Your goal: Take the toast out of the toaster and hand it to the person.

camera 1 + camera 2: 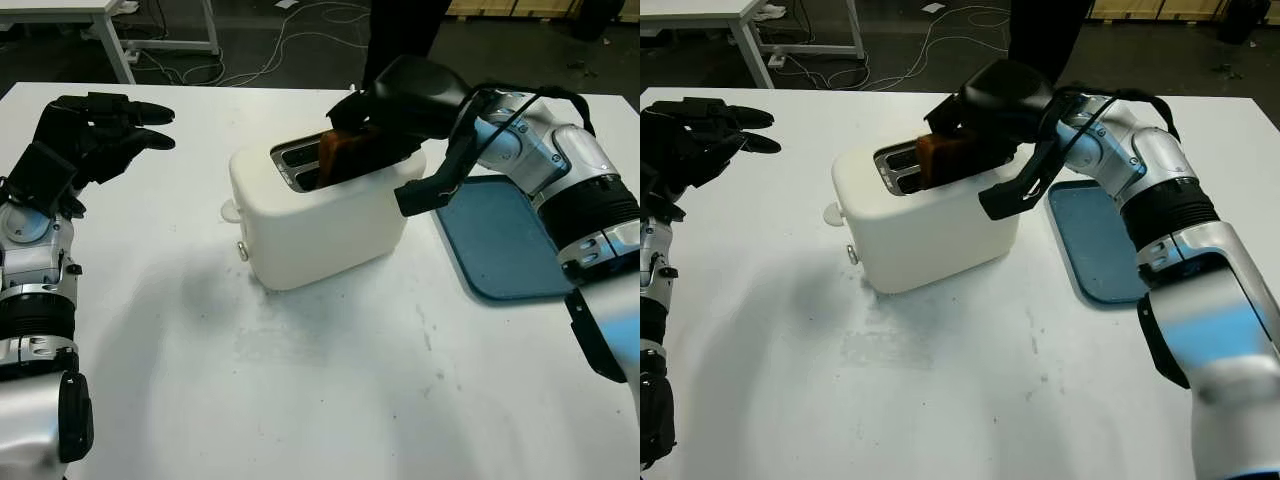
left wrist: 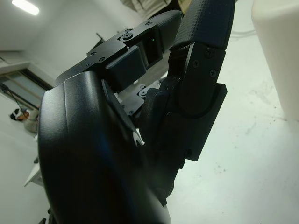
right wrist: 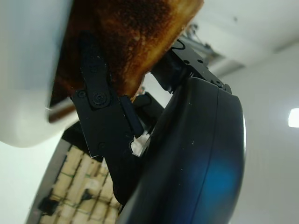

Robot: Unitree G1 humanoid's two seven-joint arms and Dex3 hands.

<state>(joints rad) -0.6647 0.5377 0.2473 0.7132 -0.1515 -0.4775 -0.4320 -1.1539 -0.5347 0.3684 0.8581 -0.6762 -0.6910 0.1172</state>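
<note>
Left eye view shows the right hand [image 1: 385, 110] grasping the toast [image 1: 340, 155], half out of the toaster [image 1: 320, 215]; lift it straight up, while the released left hand [image 1: 95, 135] waits far left.

right hand [image 3: 140, 116] clamped on the toast [image 3: 126, 37], black finger [image 3: 96, 93] laid across its browned face, fingertip pressing near the darker scorched edge. toast crust runs golden to near-black, corner pokes out past the finger. toaster [image 3: 25, 70] white shell curves alongside the toast, touching it; toast sits partly against that wall. glossy black hand shell [image 3: 201, 154] takes up the side opposite the toaster, blue sheen on it. screws and a joint visible on the finger link. pale wall and a bright light [image 3: 293, 117] behind. a gridded tan patch [image 3: 79, 191] beyond the finger base, can't tell what it is
</note>
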